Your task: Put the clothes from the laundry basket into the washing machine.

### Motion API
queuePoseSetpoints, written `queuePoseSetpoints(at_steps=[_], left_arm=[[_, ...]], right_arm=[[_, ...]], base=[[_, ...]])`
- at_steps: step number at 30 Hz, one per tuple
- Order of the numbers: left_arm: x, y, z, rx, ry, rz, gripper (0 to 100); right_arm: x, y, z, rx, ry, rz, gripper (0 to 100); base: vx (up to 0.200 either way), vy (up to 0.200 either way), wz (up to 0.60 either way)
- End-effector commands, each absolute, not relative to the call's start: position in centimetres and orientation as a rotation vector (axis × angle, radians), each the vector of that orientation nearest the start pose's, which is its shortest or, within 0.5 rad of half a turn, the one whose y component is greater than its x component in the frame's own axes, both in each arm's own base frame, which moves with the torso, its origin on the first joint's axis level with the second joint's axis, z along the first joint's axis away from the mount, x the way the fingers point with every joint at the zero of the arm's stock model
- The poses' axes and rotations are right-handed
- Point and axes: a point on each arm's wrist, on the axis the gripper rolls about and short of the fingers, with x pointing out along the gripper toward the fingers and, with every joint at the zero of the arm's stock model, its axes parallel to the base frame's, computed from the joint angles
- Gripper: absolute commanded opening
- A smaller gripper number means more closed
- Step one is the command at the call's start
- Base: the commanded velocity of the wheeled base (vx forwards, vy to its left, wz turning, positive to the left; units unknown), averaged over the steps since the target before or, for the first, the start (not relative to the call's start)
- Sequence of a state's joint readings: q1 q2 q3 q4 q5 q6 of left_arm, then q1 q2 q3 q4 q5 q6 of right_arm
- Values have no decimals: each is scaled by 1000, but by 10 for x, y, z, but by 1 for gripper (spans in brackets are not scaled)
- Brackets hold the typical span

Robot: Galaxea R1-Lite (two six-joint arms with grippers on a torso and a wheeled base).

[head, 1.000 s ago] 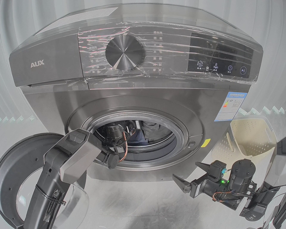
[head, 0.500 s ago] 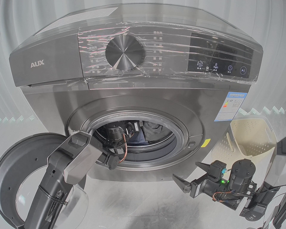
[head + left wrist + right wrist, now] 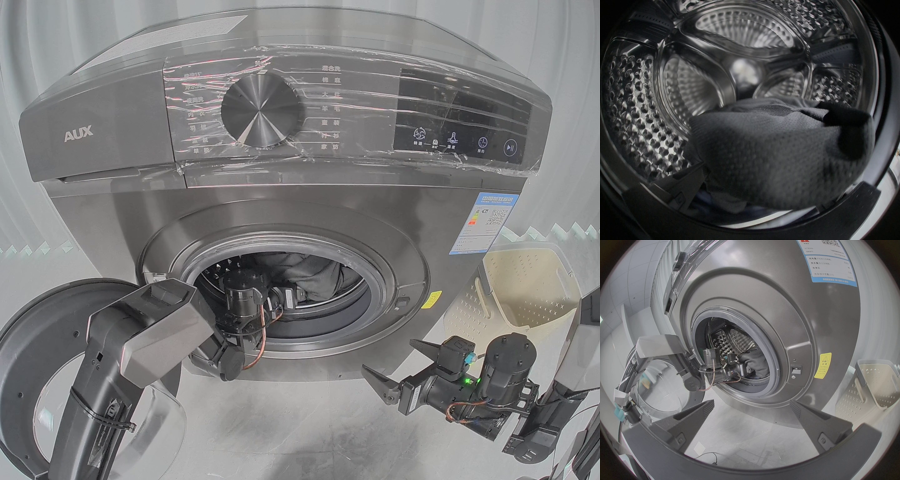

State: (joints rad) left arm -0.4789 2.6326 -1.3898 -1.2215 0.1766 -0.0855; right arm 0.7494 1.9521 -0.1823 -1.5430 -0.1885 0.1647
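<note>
The grey washing machine (image 3: 300,206) stands with its round door (image 3: 44,350) swung wide to the left. My left gripper (image 3: 294,294) is at the mouth of the drum (image 3: 693,81). A dark grey garment (image 3: 775,156) is heaped right in front of it inside the drum and hides one finger. The other finger (image 3: 681,187) sits far out to the side, so the gripper is open. A paler cloth (image 3: 725,200) lies under the garment. My right gripper (image 3: 397,361) hangs open and holds nothing, low in front of the machine. The cream laundry basket (image 3: 531,287) stands to the right.
The open door (image 3: 656,390) takes up the floor on the left of the machine. The basket (image 3: 875,387) leans close to the machine's right side. Bare grey floor (image 3: 300,425) lies between the arms.
My left arm has drawn back from deeper in the drum toward its opening. The dark grey garment now shows larger in the opening. The right arm has kept still.
</note>
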Motion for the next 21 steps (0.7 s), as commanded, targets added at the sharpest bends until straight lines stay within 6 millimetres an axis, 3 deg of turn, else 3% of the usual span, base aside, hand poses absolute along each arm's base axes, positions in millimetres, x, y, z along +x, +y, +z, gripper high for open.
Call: queuePoseSetpoints(at_steps=[1,8,17,21], left_arm=[[393,-229,19,-35,124,-385,100],[369,-221,22,17,179,-434,100],[343,-231,55,-4,122,-506,100],[336,-236,60,-6,114,-525,100]], right_arm=[[186,168,69,55,250,540,100],[186,168,70,57,247,540,100],[186,167,70,56,249,539,100],[186,168,70,56,249,540,100]], base=[[0,0,0],[0,0,0],[0,0,0],[0,0,0]])
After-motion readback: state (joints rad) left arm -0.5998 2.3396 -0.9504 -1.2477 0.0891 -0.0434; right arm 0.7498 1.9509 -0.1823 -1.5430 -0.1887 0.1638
